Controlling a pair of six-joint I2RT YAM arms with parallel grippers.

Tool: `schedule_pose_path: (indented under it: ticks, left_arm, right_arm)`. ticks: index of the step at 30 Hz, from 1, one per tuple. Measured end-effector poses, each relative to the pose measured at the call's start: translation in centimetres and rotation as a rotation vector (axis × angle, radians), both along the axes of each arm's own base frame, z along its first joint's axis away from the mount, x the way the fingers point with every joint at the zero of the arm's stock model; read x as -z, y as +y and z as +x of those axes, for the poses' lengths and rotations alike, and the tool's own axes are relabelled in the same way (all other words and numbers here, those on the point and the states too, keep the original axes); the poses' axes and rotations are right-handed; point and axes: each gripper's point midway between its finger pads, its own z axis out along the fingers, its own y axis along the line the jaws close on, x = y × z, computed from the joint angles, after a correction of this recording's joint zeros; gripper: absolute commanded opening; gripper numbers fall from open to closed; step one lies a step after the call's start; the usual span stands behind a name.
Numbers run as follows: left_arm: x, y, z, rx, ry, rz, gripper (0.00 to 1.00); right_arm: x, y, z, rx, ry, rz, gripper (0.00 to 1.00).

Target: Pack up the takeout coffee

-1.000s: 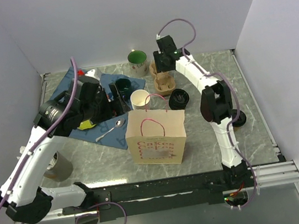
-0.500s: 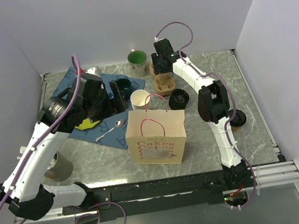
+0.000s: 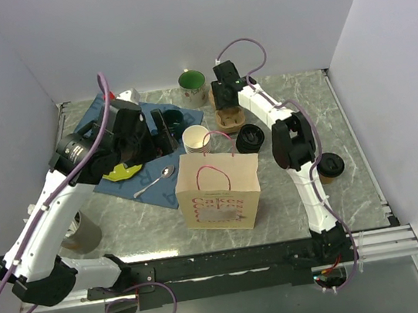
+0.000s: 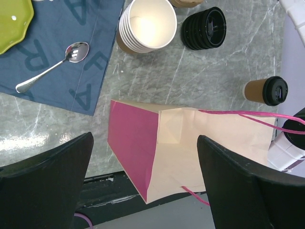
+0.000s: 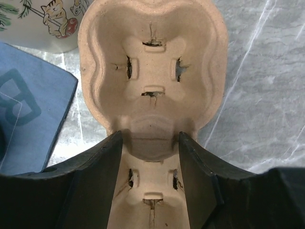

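The right gripper (image 5: 150,138) had its jaws either side of the waist of a beige moulded-pulp cup carrier (image 5: 152,71); whether they squeezed it could not be told. The left gripper (image 4: 145,139), jaws spread wide, hovered over a kraft paper bag (image 4: 190,152). The brown, black-lidded takeout coffee (image 3: 329,165) stood on the grey marbled table (image 3: 274,202), right of the bag.

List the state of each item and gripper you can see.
coffee: upright, lidded, outside bag
bag: standing, open
cup stack: upright, lidless
carrier: empty
left gripper: open, above bag
right gripper: astride carrier's waist, grip unclear
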Motion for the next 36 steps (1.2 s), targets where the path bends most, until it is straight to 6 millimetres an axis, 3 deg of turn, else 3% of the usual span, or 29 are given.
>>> schedule_pose_path:
  ticks: [7, 18, 19, 22, 36]
  left_arm:
    - [0.3, -0.1, 0.2, 0.000, 0.005, 0.011, 0.97]
    - [0.3, -0.1, 0.3, -0.003, 0.005, 0.013, 0.97]
    - [0.3, -0.1, 0.3, -0.003, 0.005, 0.013, 0.97]
    - [0.3, -0.1, 0.3, -0.004, 0.004, 0.013, 0.97]
    - [0.3, -0.3, 0.5, -0.007, -0.002, 0.002, 0.97]
  right_arm:
    - [-0.4, 0.0, 0.8, 0.010, -0.031, -0.001, 0.52]
    - [-0.4, 0.0, 1.1, 0.006, -0.041, -0.003, 0.50]
    - [-0.4, -0.1, 1.1, 0.008, -0.041, -0.003, 0.44]
    - [-0.4, -0.3, 1.1, 0.010, -0.040, -0.003, 0.41]
    - [-0.6, -0.3, 1.4, -0.036, -0.048, -0.008, 0.40]
